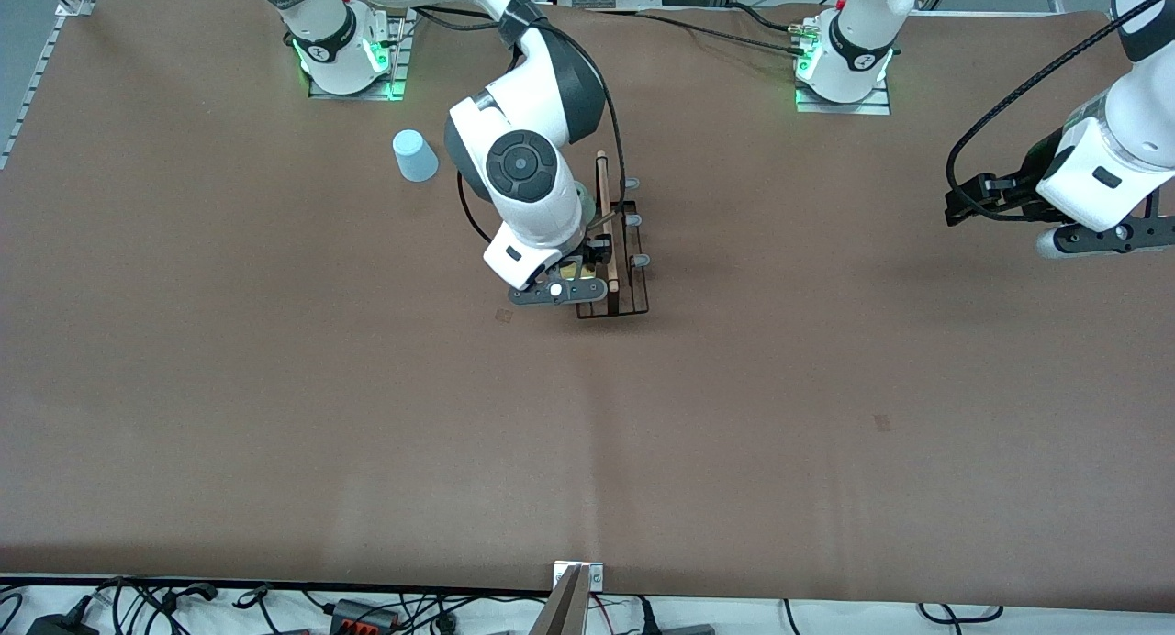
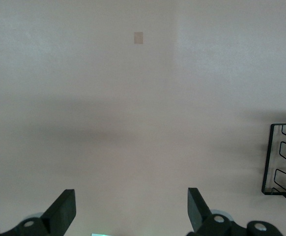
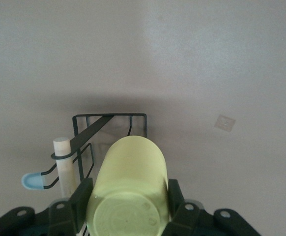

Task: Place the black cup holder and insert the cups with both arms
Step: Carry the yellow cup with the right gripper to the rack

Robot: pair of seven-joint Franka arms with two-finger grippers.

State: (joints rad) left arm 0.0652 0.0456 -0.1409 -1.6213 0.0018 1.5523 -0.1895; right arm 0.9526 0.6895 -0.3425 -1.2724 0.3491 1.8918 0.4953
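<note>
The black cup holder point(image 1: 613, 250) stands mid-table, its wooden rod point(image 1: 604, 215) along the top. My right gripper point(image 1: 562, 284) hangs over the rack's end nearer the front camera, shut on a yellow cup point(image 3: 130, 187) held upside down between both fingers point(image 3: 81, 196). In the right wrist view the rack's frame point(image 3: 108, 118), the rod point(image 3: 64, 162) and a grey-capped prong point(image 3: 32, 181) lie just under the cup. A pale grey-green cup point(image 1: 584, 204) peeks out from under the right arm. A light blue cup point(image 1: 415, 155) stands upside down toward the right arm's base. My left gripper point(image 2: 131, 211) waits open over bare table.
A corner of the rack point(image 2: 283, 157) shows at the edge of the left wrist view. A small tape mark point(image 1: 881, 422) lies on the brown table nearer the front camera. Cables run along the table's front edge point(image 1: 367, 607).
</note>
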